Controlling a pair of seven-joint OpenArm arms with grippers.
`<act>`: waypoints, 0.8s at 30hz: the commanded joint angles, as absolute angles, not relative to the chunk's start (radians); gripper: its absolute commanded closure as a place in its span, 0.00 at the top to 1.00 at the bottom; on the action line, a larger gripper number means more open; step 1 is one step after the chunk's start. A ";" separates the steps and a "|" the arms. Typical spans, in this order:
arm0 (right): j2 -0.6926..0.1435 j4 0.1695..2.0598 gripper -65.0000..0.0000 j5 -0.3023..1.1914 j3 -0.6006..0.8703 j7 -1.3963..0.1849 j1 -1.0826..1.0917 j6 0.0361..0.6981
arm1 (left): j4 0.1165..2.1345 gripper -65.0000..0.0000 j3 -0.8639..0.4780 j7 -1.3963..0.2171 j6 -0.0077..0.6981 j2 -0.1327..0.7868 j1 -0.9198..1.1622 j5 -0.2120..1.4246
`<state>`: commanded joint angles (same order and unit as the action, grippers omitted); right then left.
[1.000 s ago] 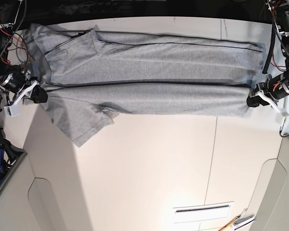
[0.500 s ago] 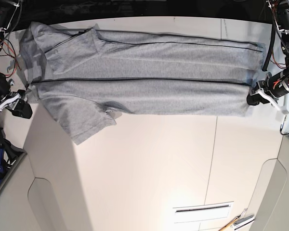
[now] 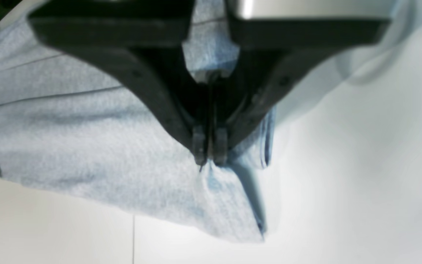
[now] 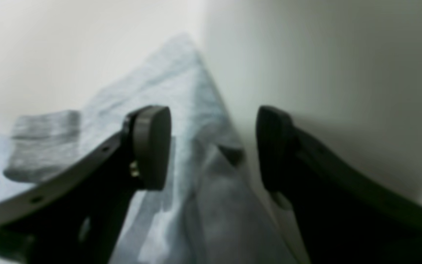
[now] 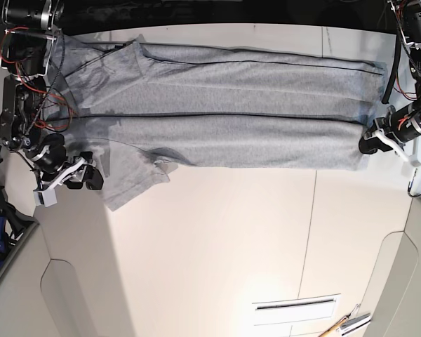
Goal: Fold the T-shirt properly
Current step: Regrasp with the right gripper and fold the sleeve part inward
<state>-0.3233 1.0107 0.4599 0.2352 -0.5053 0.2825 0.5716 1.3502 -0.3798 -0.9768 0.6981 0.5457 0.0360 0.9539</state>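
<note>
**Sleeve pickup: right hand nearest**

The T-shirt (image 5: 224,119) lies on the desk (image 5: 217,239), long axis 3-to-9 o'clock. Left hand (image 5: 370,140) is clamped on its hem. Right hand (image 5: 84,180), spread wide and empty, has the loose sleeve (image 5: 130,184) at its 3 o'clock.

The T-shirt (image 5: 224,119) lies on the table (image 5: 217,246), at its far edge. A sleeve (image 5: 133,179) sticks out toward the table's middle.
</note>
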 joint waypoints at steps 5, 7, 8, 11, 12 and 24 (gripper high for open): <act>-0.307 1.008 0.56 0.460 0.158 -0.516 0.287 0.573 | 1.350 0.00 -0.380 -0.977 0.698 0.545 0.036 0.968; -0.301 1.010 0.44 0.460 0.158 -0.516 0.287 0.573 | 1.350 0.00 -0.380 -0.977 0.698 0.546 0.036 0.968; -0.299 1.013 0.31 0.459 0.158 -0.516 0.288 0.573 | 1.350 0.00 -0.380 -0.977 0.698 0.546 0.036 0.968; -0.293 1.030 0.00 0.464 0.158 -0.516 0.287 0.574 | 1.350 0.00 -0.380 -0.978 0.698 0.546 0.036 0.968; -0.293 1.038 0.00 0.465 0.158 -0.519 0.287 0.577 | 1.350 0.00 -0.380 -0.978 0.698 0.546 0.036 0.968; -0.321 1.446 0.00 0.647 0.357 -0.761 0.116 0.585 | 1.479 0.00 -0.382 -1.149 0.698 0.585 0.084 1.089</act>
<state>-0.3214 1.4456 0.6472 0.3569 -0.7612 0.1158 0.5846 1.4792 -0.3817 -1.1492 0.6981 0.5854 0.0841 1.0885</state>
